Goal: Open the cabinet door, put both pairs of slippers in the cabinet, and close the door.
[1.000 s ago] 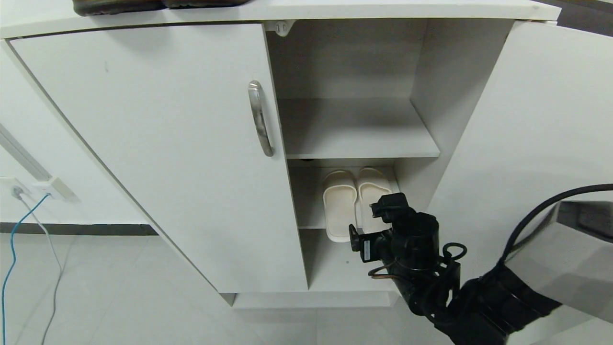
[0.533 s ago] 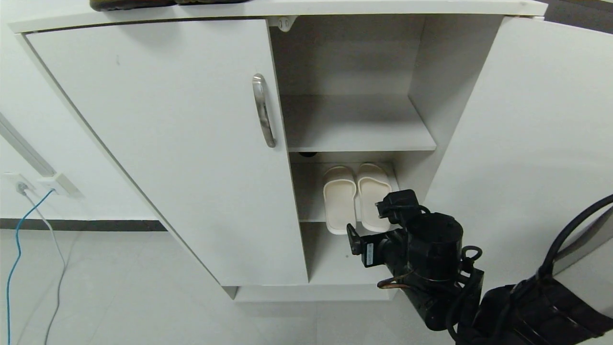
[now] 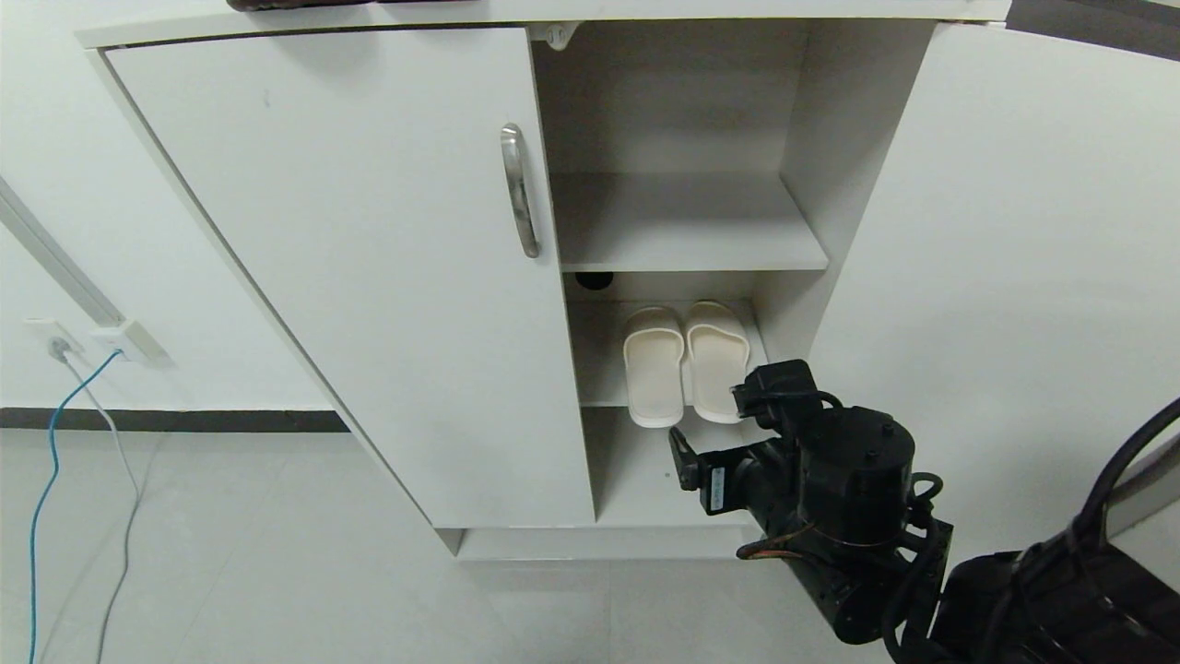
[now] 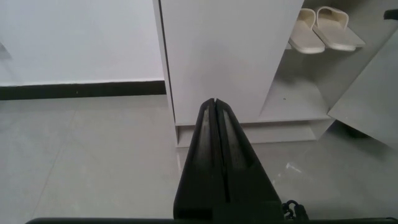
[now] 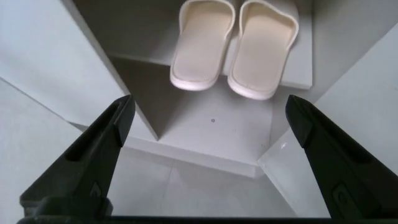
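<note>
Slippers, one cream pair (image 3: 687, 361), lay side by side on the middle shelf (image 3: 599, 364) of the cabinet (image 3: 834, 138). Toes pointed inward and heels sat at the shelf's front edge. Their long axis ran front to back, square to the opening. The right-hand door (image 3: 1014, 240) stood wide open; the left door (image 3: 369, 240) was closed.

The right pincer (image 5: 210, 109) was released and empty, its fingers spread wide. It sat just outside the bottom compartment (image 3: 645, 480), below the shelf edge. From it the cream pair lay straight ahead and slightly above, in line with the gap between the fingers but apart from them.

The left pincer (image 4: 214, 109) was clenched on nothing, low over the floor (image 3: 277, 572) and facing the foot of the closed door. It was well apart from the slippers, so the right arm was clearly the nearer.

A dark item (image 3: 295, 4) rested on the cabinet top above the closed door; too little showed to identify it.

Judgement: if that is the second pair, it lay high and to the left of the right pincer, on the left arm's side. The shelf (image 3: 691, 221) above the cream pair could take it.
</note>
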{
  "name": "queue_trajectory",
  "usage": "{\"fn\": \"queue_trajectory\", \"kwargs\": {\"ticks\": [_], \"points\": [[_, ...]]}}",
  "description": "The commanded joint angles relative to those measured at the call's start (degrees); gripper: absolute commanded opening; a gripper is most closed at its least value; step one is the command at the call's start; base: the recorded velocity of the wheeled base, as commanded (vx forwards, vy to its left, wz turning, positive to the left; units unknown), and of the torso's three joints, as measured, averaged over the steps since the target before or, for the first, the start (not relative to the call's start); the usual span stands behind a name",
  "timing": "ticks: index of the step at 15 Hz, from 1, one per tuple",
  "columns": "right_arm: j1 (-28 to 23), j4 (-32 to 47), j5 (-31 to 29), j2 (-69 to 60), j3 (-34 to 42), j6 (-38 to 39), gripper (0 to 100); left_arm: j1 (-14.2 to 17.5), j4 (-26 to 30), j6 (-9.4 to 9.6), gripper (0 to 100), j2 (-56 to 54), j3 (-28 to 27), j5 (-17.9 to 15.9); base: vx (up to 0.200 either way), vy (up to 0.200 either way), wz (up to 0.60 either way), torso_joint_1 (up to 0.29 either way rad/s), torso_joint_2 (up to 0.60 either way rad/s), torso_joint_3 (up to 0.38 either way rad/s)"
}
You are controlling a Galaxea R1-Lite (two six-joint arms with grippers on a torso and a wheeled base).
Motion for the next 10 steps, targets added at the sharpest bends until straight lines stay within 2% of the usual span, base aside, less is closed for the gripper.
{"fn": "queue_trajectory", "kwargs": {"ticks": [1,8,10], "points": [[0.66,-0.06,0.03,0.27,0.65,0.08,100,0.01,0.04,0.04,0,0.07,0.01,0.00,0.000,0.000,0.00,0.000,0.00,0.000],[3.56,0.11,-0.06,-6.32,5.57,-1.41,100,0.01,0.04,0.04,0,0.07,0.01,0.00,0.000,0.000,0.00,0.000,0.00,0.000],[4.09,0.11,-0.06,-7.20,6.01,-2.12,100,0.01,0.04,0.04,0,0.07,0.01,0.00,0.000,0.000,0.00,0.002,0.00,0.132]]}}
